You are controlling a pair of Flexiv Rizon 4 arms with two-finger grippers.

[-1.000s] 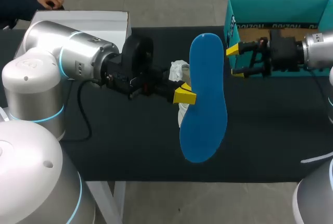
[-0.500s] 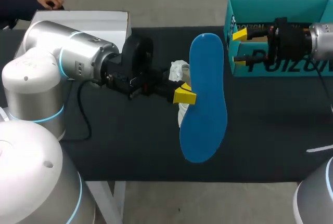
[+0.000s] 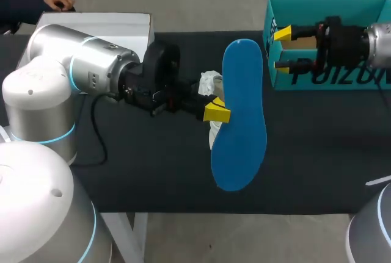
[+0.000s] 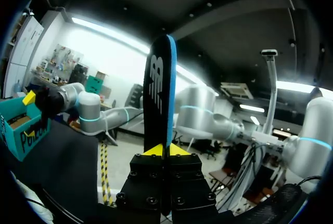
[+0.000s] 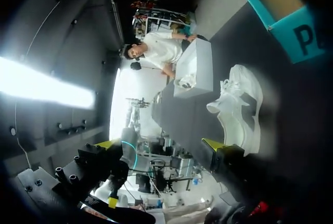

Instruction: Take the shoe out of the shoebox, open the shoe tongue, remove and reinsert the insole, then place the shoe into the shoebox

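Where the left arm comes in from the left, it lies low and level over the black table (image 3: pixel 153 171), wrist pointing toward the centre. The left gripper (image 3: pixel 217 112) pinches the blue insole (image 3: pixel 241 122) by one long edge, near mid-length, and holds it clear of the table with its blue face up toward the head camera.

- Left wrist view: the insole (image 4: pixel 161 89) stands edge-on, straight ahead of the left gripper (image 4: pixel 166 150). A yellow tip presses on each side of it.
- The right arm comes in from the right, level, along the far side of the table.
- The right gripper (image 3: pixel 282 49) has its fingers spread wide and holds nothing. In the head view it overlaps the corner of the teal shoebox (image 3: pixel 330 3) nearest the centre. I cannot tell whether it touches the box.
- Right wrist view: the two tips of the right gripper (image 5: pixel 161 145) are far apart.
- The white shoe (image 5: pixel 239 104) lies on the table ahead of the right gripper, outside the shoebox (image 5: pixel 291 24).
- Head view: the shoe (image 3: pixel 209 83) is mostly hidden behind the insole and the left fingers.
- A white box (image 3: pixel 98 22) sits at the far left corner of the table.
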